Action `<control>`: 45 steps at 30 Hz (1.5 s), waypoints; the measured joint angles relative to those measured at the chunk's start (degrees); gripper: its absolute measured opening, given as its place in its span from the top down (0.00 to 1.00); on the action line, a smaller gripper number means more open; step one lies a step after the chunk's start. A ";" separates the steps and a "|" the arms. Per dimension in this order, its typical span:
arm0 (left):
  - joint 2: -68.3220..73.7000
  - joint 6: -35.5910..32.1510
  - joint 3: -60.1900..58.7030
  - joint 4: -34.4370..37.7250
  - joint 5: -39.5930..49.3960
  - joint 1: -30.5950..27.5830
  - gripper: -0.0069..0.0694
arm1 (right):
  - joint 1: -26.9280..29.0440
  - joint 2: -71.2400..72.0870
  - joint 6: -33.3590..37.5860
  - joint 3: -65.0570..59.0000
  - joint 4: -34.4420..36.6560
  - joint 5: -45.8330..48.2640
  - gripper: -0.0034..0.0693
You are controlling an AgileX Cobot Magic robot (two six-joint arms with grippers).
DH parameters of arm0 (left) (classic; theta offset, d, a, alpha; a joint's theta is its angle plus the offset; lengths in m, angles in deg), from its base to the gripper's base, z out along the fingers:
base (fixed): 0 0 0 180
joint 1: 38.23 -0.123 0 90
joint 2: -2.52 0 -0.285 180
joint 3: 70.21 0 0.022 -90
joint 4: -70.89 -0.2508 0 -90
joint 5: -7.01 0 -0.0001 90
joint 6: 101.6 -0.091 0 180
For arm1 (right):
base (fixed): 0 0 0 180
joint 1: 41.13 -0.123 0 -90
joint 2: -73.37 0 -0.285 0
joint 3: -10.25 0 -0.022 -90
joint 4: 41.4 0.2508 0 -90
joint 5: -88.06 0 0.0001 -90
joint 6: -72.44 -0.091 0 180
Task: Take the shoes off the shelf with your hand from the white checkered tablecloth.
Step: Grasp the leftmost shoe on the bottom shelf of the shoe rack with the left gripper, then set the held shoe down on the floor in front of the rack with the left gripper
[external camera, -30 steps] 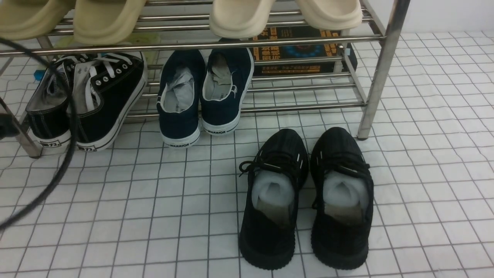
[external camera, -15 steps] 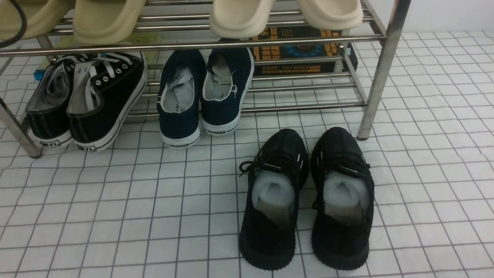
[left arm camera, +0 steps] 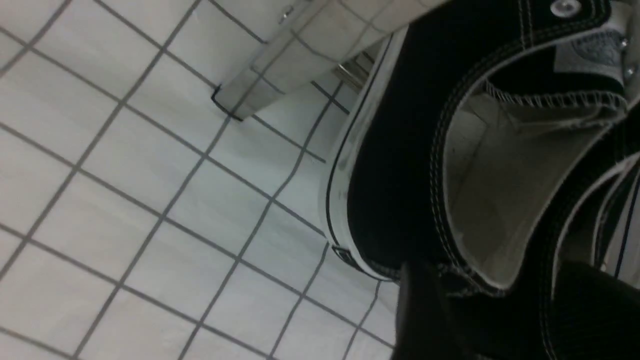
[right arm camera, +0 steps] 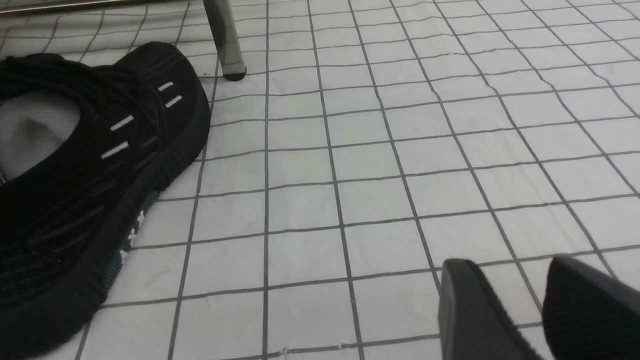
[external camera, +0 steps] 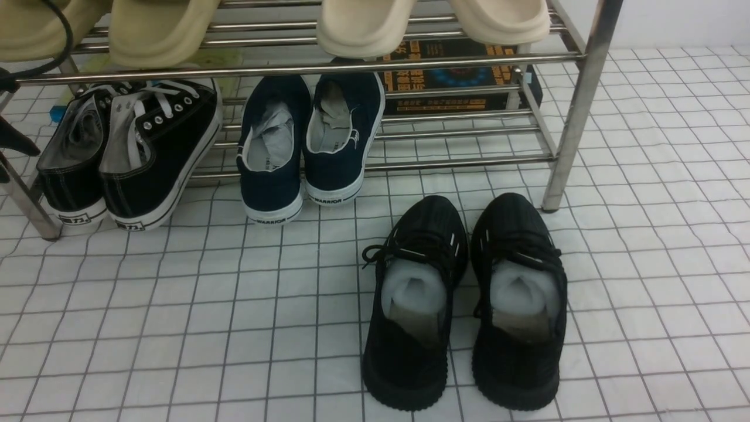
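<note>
On the white checkered tabletop (external camera: 234, 305) stands the steel shoe rack (external camera: 577, 111), with the black canvas sneakers (external camera: 158, 152) at its lower left end, heels on the tabletop. The left hand (left arm camera: 495, 275), out of the front view half a second ago, now nears the sneakers from above with its fingers spread. The right hand (right arm camera: 522, 280) hangs empty, fingers slightly parted.

Navy slip-ons (external camera: 272, 176), WARRIOR printed on the white sole rims, heels toward the camera, crumpled grey paper inside. Just above the slip-ons and slightly right, a cream slipper pair (external camera: 363, 26). Above and left of the slip-ons, a tan slipper pair (external camera: 158, 29). Behind and right of the slip-ons, a black box (external camera: 451, 79) with orange and blue print. In front and right of the slip-ons, apart from them, all-black knit sneakers (external camera: 515, 357), side by side, white stuffing in the openings, toes pointing away from the camera.
</note>
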 joint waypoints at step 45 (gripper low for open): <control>3.45 0.46 0.27 -8.13 2.71 5.60 0.88 | 0.00 0.00 0.00 0.00 0.00 0.00 0.62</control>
